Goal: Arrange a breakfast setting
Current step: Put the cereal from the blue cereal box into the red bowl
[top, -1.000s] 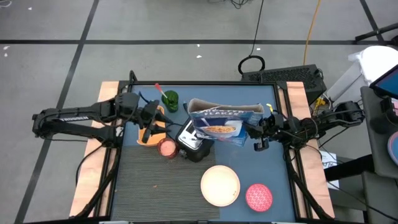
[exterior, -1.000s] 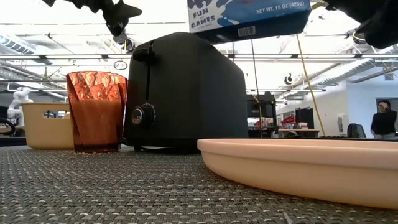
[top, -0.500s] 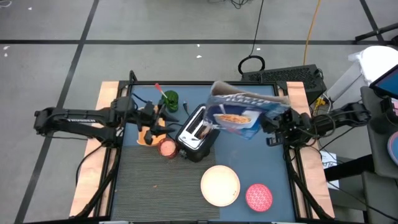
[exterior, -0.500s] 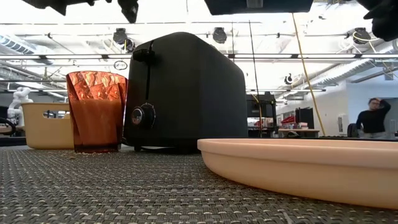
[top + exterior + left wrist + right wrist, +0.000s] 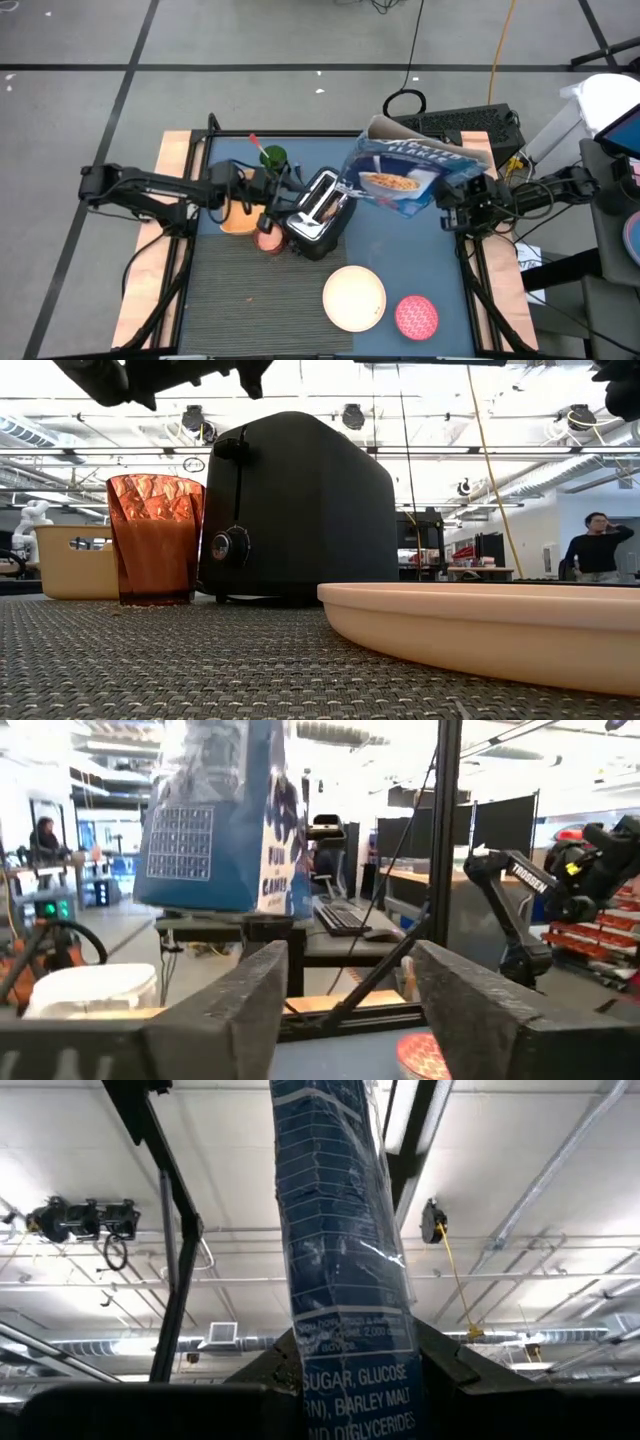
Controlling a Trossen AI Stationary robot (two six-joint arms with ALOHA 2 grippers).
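Right gripper (image 5: 462, 200), mid-right of the high view, is clamped on a blue cardboard cereal box (image 5: 410, 175), held up in the air w/ its open top toward the upper left. Left gripper (image 5: 283, 190) hangs just left of the silver-black toaster (image 5: 318, 210), fingers spread apart w/ nothing between them. Round cream plate (image 5: 354, 297) sits lower center, no toast on it, and the small pink bowl (image 5: 417, 315) is right beside it. An orange faceted cup (image 5: 269, 238) stands by the toaster's lower left.
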